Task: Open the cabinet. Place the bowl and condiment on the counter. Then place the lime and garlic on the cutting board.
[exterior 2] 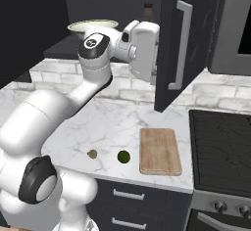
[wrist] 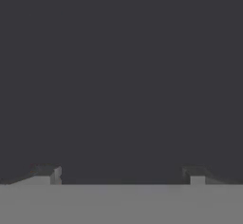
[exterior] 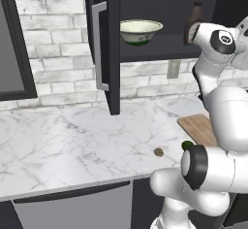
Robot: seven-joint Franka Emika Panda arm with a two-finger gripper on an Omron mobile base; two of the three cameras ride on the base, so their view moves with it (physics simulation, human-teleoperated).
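Observation:
The black cabinet (exterior: 104,48) stands with both doors swung open (exterior 2: 181,44). On its dark shelf sits the cream bowl (exterior: 140,31) with a green band, and its rim (exterior 2: 93,26) shows behind my arm. The brown condiment (exterior: 193,22) stands on the shelf to the bowl's right, with its cap (exterior 2: 148,11) showing above my white hand. My gripper (wrist: 122,175) is open, its fingertips (wrist: 47,173) wide apart before a plain dark surface, with nothing between them. The lime (exterior 2: 123,156) and garlic (exterior 2: 91,153) lie on the marble counter (exterior: 72,140), left of the cutting board (exterior 2: 159,150).
A black stovetop (exterior 2: 220,151) adjoins the counter on the right. A dark-framed window (exterior: 12,43) sits in the white brick wall at the left. The left door's silver handle (exterior: 100,48) juts out over the counter. Drawers (exterior 2: 130,196) run below the counter edge.

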